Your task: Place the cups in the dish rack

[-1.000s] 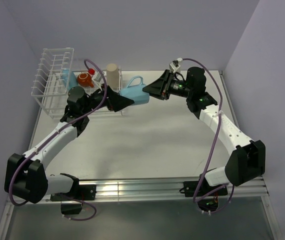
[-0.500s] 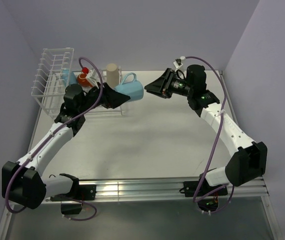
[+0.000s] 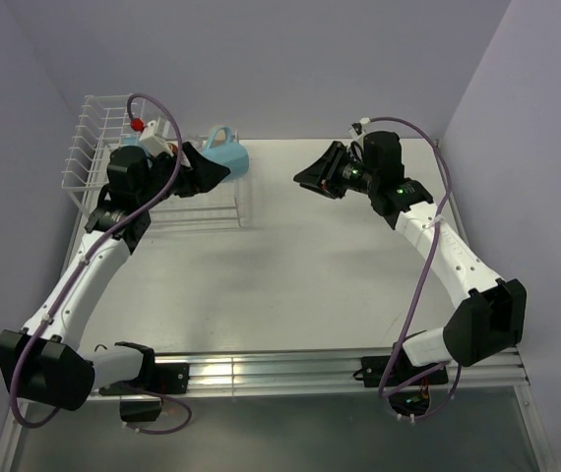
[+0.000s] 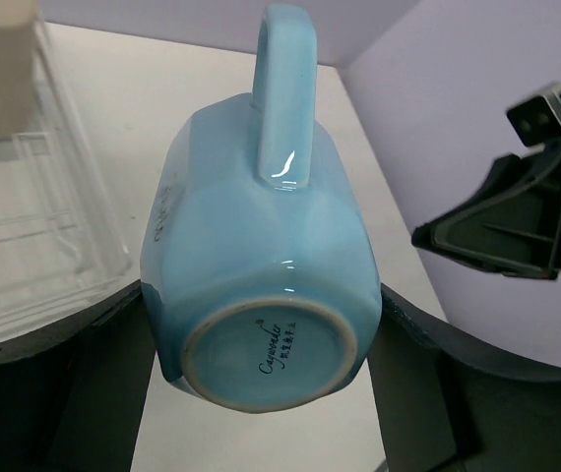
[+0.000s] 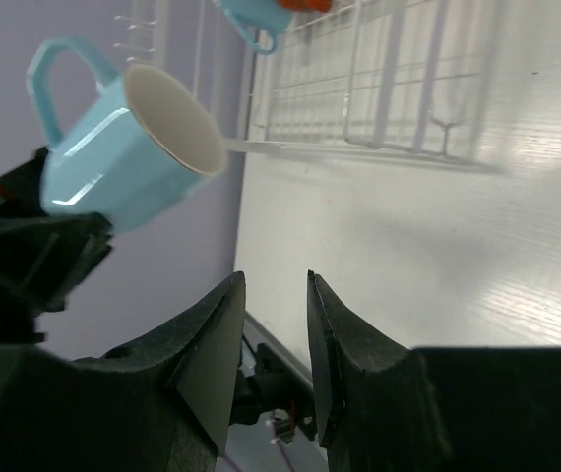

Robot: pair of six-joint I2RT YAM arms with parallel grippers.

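Lavender walls surround a white table (image 3: 310, 265). At the dish rack's (image 3: 103, 138) right end, the left gripper (image 3: 210, 169), spread wide, clamps one light blue mug (image 3: 227, 155) aloft. The right gripper (image 3: 305, 178), well apart, is narrowly parted and holds nothing. I also count a second blue mug (image 5: 251, 18), one red-orange cup (image 5: 305, 4) and one beige cup (image 4: 0, 49).

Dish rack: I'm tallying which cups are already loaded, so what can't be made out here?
Top view: the left arm and its held blue mug cover part of the dish rack's basket, hiding all but bits of the cups inside.
Left wrist view: the beige cup is blurred, cut by the top-left corner.
Right wrist view: the top edge crops a second blue mug and a red-orange thing.
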